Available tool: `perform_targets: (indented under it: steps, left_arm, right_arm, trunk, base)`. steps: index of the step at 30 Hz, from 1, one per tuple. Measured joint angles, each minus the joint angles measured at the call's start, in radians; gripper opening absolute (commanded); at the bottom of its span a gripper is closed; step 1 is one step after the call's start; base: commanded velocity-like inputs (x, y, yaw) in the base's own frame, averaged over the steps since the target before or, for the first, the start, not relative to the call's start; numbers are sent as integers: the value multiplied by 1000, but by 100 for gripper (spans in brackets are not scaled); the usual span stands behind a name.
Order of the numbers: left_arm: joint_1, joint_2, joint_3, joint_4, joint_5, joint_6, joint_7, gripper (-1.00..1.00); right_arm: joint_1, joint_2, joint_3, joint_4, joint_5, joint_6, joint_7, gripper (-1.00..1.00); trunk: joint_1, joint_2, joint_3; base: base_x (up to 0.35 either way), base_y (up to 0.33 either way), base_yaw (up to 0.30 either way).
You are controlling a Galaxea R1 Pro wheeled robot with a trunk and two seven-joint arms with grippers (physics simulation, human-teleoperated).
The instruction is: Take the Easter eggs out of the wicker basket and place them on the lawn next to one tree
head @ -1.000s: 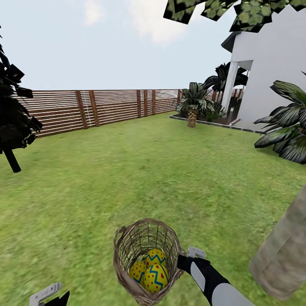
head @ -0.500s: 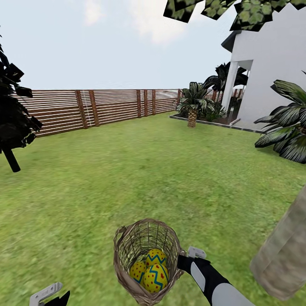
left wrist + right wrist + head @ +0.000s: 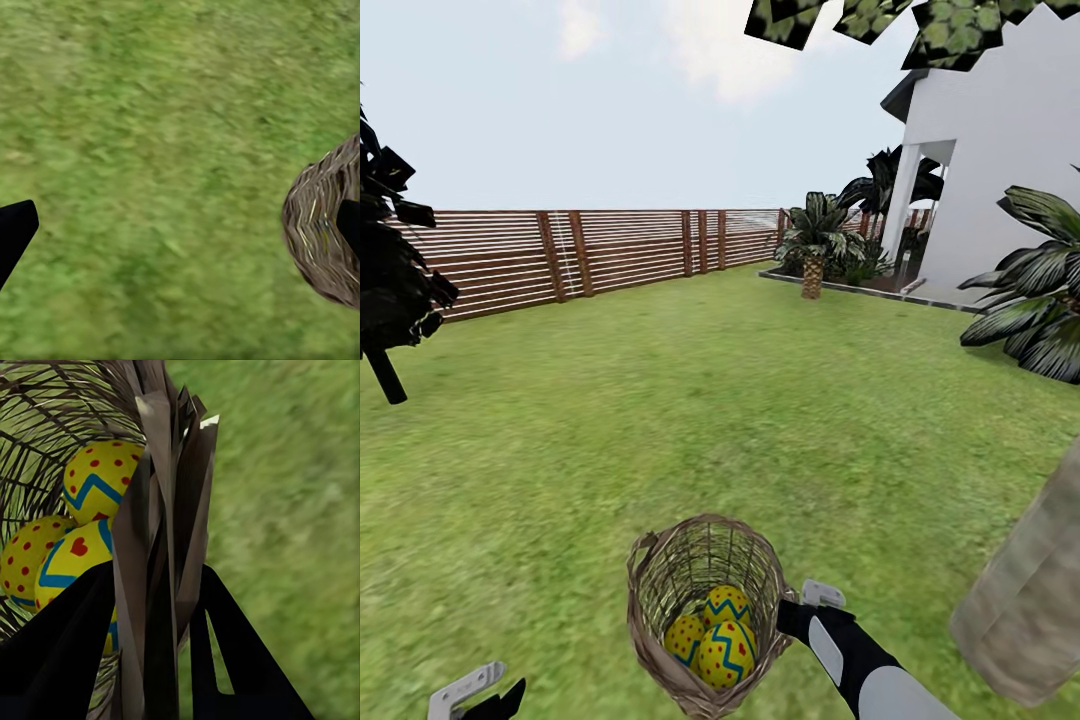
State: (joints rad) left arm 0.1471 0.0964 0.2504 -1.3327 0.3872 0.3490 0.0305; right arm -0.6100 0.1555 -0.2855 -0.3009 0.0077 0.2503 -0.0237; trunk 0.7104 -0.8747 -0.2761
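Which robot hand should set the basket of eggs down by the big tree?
Right. The right gripper is clamped on the rim of the round brown wicker basket holding three yellow zigzag eggs, beside the grey-brown trunk. The left gripper is away, gripping nothing.

Three Easter eggs point(image 3: 712, 635), one wicker basket point(image 3: 660, 570)

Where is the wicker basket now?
In the head view, the wicker basket is low centre above the lawn, its rim pinched by the right gripper.
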Motion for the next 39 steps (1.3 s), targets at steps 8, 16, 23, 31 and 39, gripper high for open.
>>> perform_targets:
  steps: [8,16,23,31,39]
  left_arm:
    - [-2,8,1,-6,0,-1,-1,100]
    - [-2,10,0,-3,-5,7,1,100]
    - [0,14,0,10,-11,4,4,100]
    - [0,29,12,49,-6,8,-3,100]
    - [7,31,15,35,-5,20,-5,100]
  right_arm:
    - [0,-1,0,0,0,0,0,-100]
    - [0,-1,0,0,0,0,0,-100]
    - [1,-2,-1,0,1,0,0,-100]
    - [1,-3,-2,-2,2,0,0,-100]
    - [1,-4,-1,-2,1,0,0,-100]
  trunk:
    - [31,-56,-25]
    - [61,-112,-50]
    - [88,-161,-72]
    - [119,-217,-97]
    - [150,-273,-122]
  base:
    - [0,0,0]
    - [0,0,0]
    - [0,0,0]
    - [0,0,0]
    - [0,0,0]
